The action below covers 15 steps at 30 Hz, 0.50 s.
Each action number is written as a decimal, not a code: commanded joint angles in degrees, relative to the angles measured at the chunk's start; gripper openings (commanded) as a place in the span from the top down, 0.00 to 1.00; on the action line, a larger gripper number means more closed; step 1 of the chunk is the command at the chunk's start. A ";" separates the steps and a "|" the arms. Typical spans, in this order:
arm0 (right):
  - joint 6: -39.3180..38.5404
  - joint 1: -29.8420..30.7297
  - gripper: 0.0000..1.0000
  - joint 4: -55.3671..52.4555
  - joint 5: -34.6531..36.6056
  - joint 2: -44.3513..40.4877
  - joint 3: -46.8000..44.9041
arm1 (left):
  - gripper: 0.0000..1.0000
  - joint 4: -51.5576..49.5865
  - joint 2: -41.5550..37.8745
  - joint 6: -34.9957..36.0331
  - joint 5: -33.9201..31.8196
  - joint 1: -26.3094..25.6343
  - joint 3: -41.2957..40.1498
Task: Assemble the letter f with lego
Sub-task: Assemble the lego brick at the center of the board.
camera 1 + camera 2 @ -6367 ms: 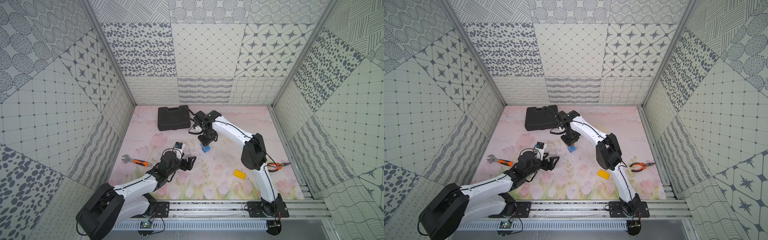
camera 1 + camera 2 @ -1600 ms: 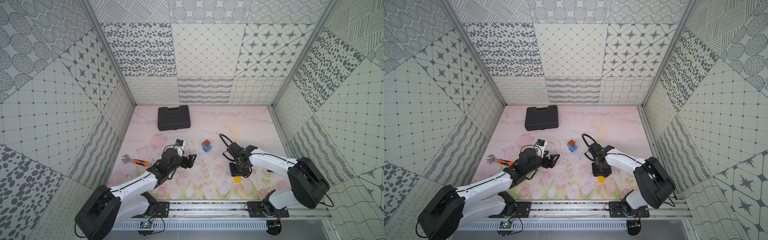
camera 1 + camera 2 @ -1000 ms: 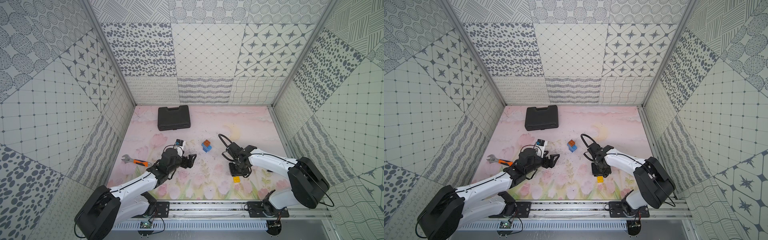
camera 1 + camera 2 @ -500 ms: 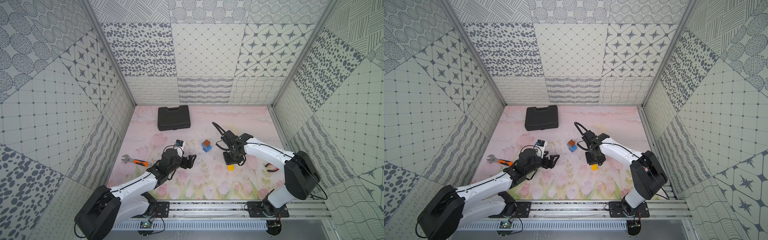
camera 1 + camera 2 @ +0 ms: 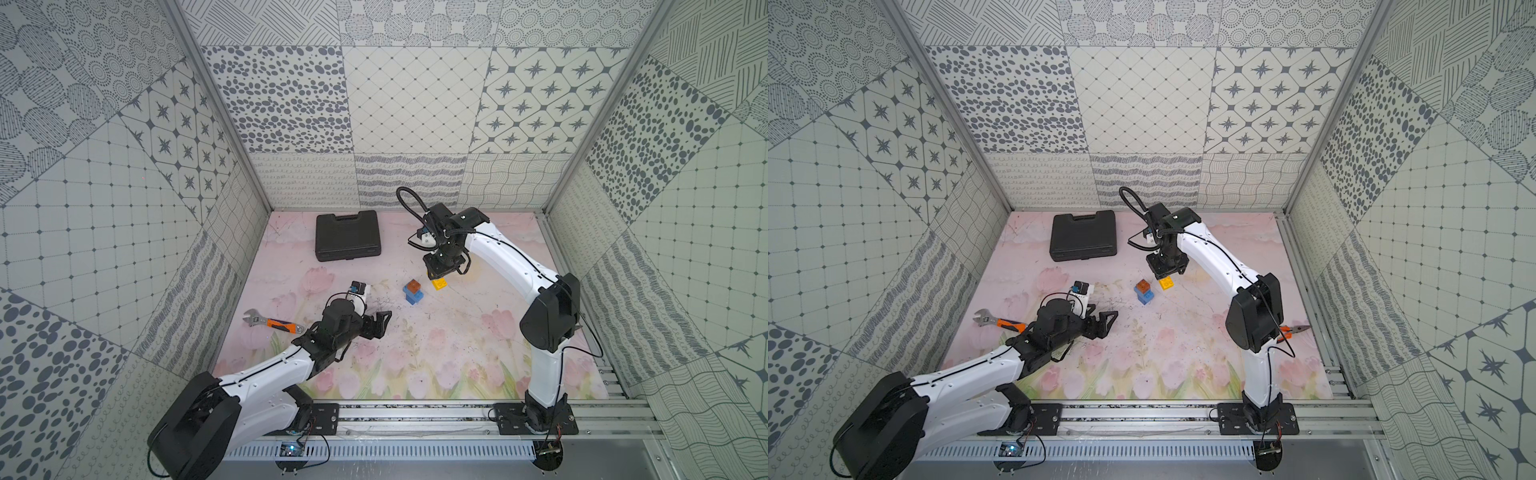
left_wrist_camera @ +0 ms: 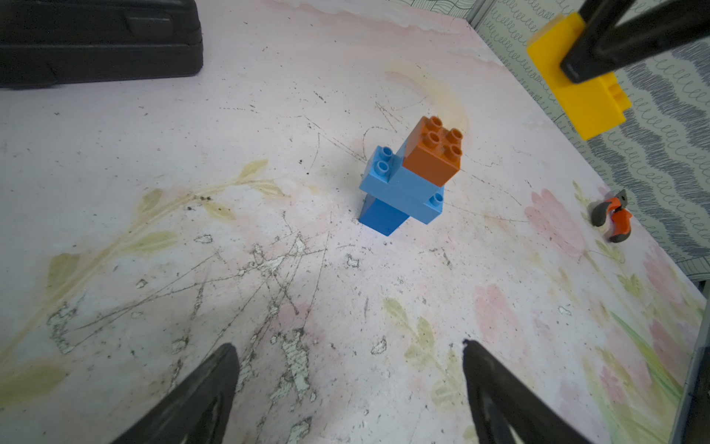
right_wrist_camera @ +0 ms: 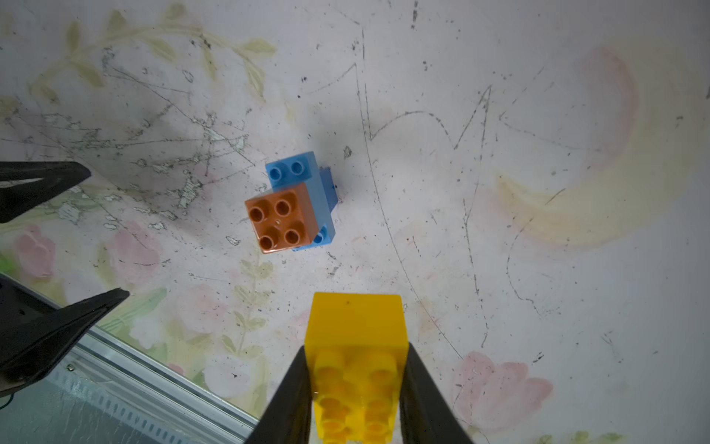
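Yellow brick (image 5: pixel 439 284) sits pinched in the right gripper (image 7: pixel 356 348), hanging just beside the blue-and-brown stack (image 5: pixel 413 292) on the desk (image 5: pixel 457 353). Left gripper (image 6: pixel 348 344) is spread wide, facing it. Black case (image 5: pixel 347 241), wrench (image 5: pixel 274 323), pliers (image 5: pixel 1293 330) lie well apart.

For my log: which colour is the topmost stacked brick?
Top brick is brown-orange; right wrist view.

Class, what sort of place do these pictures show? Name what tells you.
Probably a robotics lab test cell: patterned wall panels box in a flower-printed mat, two robot arms are bolted to a metal rail, lego bricks between them.
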 commanded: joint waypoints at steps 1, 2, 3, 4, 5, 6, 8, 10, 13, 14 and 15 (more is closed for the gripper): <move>-4.18 -0.29 0.71 -6.29 -2.37 3.54 5.33 | 0.08 1.82 -0.06 0.32 -0.94 -0.51 -0.11; -4.58 -0.16 0.71 -6.70 -2.49 4.51 6.47 | 0.08 1.81 -0.05 0.36 -0.92 -0.51 -0.14; -5.00 -0.08 0.71 -6.96 -2.52 5.19 7.28 | 0.08 1.83 -0.06 0.44 -1.03 -0.49 -0.13; -5.49 0.09 0.71 -7.22 -2.53 5.90 8.11 | 0.08 1.81 0.02 0.53 -0.95 -0.51 -0.13; -5.67 0.39 0.71 -7.57 -2.05 6.71 8.92 | 0.08 1.90 0.07 0.56 -0.95 -0.49 -0.09; -5.92 0.63 0.71 -7.81 -1.80 7.25 9.57 | 0.08 1.90 0.11 0.58 -1.00 -0.46 -0.14; -6.42 1.22 0.71 -8.08 -2.29 8.49 10.93 | 0.08 2.20 0.26 0.72 -0.96 -0.53 -0.30; -6.36 2.22 0.71 -8.36 -1.06 9.61 12.28 | 0.08 2.28 0.29 0.76 -1.16 -0.53 -0.47; -6.49 3.73 0.70 -8.63 0.26 11.03 13.70 | 0.08 2.42 0.24 0.81 -1.26 -0.47 -0.54; -6.37 4.27 0.70 -8.73 0.53 11.47 13.93 | 0.08 2.47 0.26 0.76 -1.22 -0.48 -0.62; -6.35 4.64 0.71 -8.69 0.98 11.80 14.18 | 0.08 2.43 0.15 0.80 -1.29 -0.52 -0.66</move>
